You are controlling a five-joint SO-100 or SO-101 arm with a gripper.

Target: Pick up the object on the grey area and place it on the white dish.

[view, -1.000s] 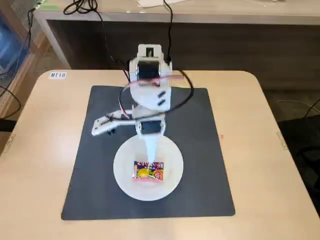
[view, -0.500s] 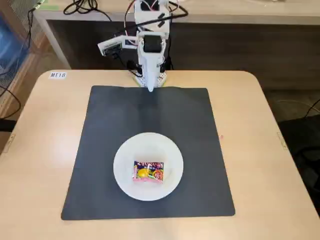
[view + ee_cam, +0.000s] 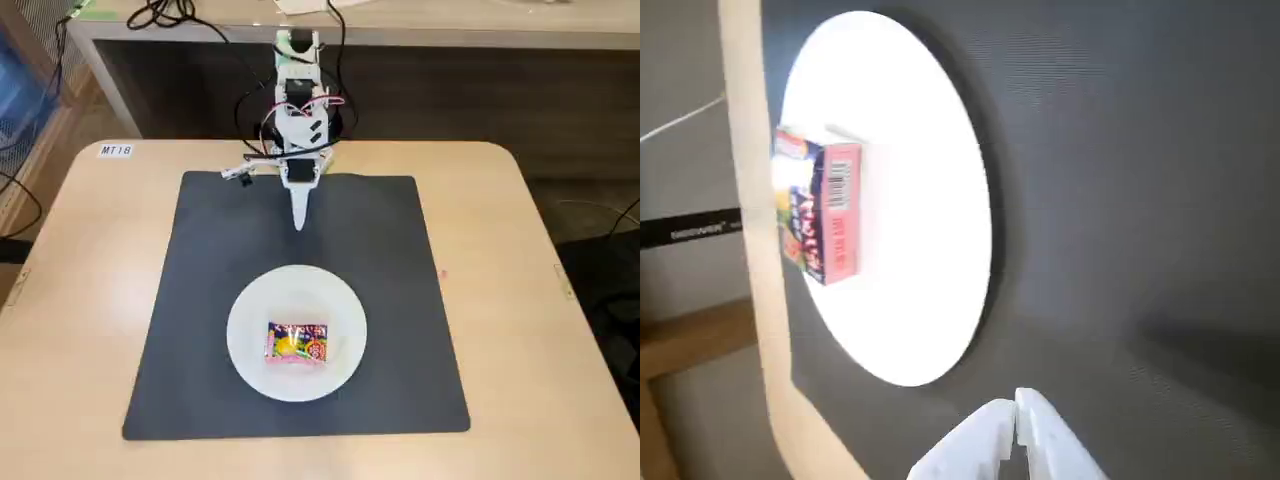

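Fixed view has the snack packet (image 3: 297, 343) lying flat in the middle of the white dish (image 3: 250, 310), which sits on the grey mat (image 3: 390, 290) toward its near edge. Gripper (image 3: 299, 222) is back by the mat's far edge, well apart from the dish, fingers pressed together and holding nothing (wrist view shows the tips (image 3: 1017, 412) touching too).

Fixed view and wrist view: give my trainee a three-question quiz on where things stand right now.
1. True or false: the snack packet lies on the white dish.
2. The dish rests on: A) bare wooden tabletop, B) the grey mat, C) a shelf.
3. Fill in: in the wrist view the gripper fingertips are ____ and hold nothing.

Key: 1 true; 2 B; 3 shut.
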